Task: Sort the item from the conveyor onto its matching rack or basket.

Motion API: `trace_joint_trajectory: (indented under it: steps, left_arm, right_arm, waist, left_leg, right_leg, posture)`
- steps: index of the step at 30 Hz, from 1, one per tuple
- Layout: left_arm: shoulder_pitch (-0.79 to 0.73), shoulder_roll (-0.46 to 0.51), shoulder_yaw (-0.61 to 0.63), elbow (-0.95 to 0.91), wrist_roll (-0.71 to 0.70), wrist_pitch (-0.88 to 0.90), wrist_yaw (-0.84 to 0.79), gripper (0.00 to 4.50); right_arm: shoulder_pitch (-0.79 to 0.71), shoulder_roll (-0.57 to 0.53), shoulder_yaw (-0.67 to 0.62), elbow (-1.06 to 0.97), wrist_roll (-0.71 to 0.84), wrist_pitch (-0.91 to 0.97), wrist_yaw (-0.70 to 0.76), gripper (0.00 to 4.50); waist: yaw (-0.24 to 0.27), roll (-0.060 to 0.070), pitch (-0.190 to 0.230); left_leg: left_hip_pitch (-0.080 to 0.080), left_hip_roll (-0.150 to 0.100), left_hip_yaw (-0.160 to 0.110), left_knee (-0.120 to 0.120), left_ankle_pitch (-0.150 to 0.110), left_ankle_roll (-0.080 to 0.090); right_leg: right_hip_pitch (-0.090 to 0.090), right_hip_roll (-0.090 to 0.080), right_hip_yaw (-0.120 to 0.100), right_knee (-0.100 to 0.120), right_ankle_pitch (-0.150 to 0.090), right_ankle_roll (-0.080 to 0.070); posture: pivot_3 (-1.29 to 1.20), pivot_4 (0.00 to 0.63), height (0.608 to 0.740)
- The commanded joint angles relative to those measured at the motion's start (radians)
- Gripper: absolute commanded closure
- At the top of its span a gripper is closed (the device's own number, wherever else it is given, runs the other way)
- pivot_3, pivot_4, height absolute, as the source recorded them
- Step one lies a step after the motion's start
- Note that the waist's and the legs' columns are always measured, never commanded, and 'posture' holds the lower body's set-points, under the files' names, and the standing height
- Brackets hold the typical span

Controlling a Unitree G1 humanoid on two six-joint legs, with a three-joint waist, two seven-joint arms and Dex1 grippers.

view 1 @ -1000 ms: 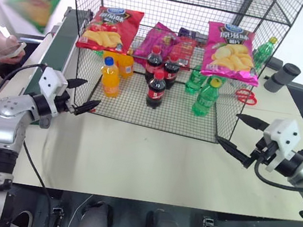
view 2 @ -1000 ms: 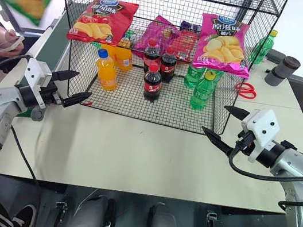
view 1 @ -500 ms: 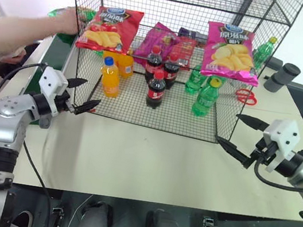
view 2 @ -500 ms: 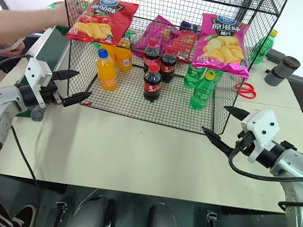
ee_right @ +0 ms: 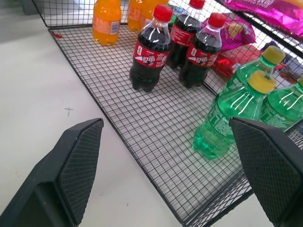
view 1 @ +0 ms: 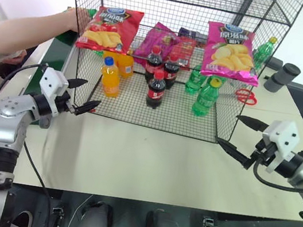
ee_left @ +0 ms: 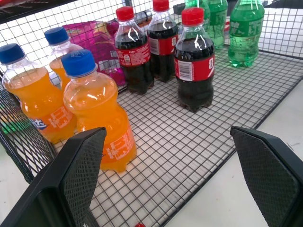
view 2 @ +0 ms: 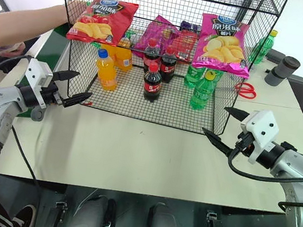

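Observation:
A person's arm (view 1: 31,32) reaches in from the left, its hand at the rack's upper left corner above the conveyor (view 1: 57,51). The hand covers the item; a sliver of green (view 1: 91,13) shows beside it. The black wire rack (view 1: 149,126) stands on the table ahead. My left gripper (view 1: 93,93) hovers open at the rack's front left corner, beside the conveyor, its fingers (ee_left: 80,175) empty and pointing at the orange bottles (ee_left: 97,113). At the rack's front right corner my right gripper (view 1: 226,127) stands open and empty, facing the cola bottles (ee_right: 150,49).
A red crisps bag (view 1: 110,28) and a pink one (view 1: 230,51) lie on the rack's middle tier, with smaller packets (view 1: 166,43) lower down, behind the bottles. Green bottles (view 1: 206,96) stand on the bottom tier. Red scissors (view 1: 246,96) and grey cylinders (view 1: 282,77) lie to the right.
The person's hand brought the green bag down from the upper left to the conveyor beside the rack. Both grippers have kept still and open.

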Motion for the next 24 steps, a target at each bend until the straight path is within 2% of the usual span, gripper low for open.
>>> trace_joint_trajectory:
  steps: [1,19,24]
  left_arm:
    - [-0.012,0.011,0.010,-0.020,-0.006,-0.009,-0.003,0.00]
    - [-0.013,0.019,0.019,-0.020,-0.008,-0.010,-0.007,0.00]
    - [0.004,-0.002,0.029,-0.012,-0.019,-0.026,0.002,0.00]
  right_arm:
    - [-0.011,-0.020,-0.035,-0.035,0.007,-0.016,0.000,0.07]
    - [-0.023,-0.021,-0.028,-0.027,0.007,-0.017,0.005,0.07]
    - [-0.006,0.009,0.002,-0.009,-0.024,-0.059,-0.001,0.07]
  waist:
    - [0.000,0.000,0.000]
    - [0.000,0.000,0.000]
    - [0.000,0.000,0.000]
  left_leg:
    - [0.000,0.000,0.000,0.000,0.000,0.000]
    - [0.000,0.000,0.000,0.000,0.000,0.000]
    - [0.000,0.000,0.000,0.000,0.000,0.000]
  right_leg:
    - [0.000,0.000,0.000,0.000,0.000,0.000]
    - [0.000,0.000,0.000,0.000,0.000,0.000]
    - [0.000,0.000,0.000,0.000,0.000,0.000]
  posture:
    - [0.00,0.150,0.740]
    - [0.00,0.150,0.740]
    - [0.00,0.150,0.740]
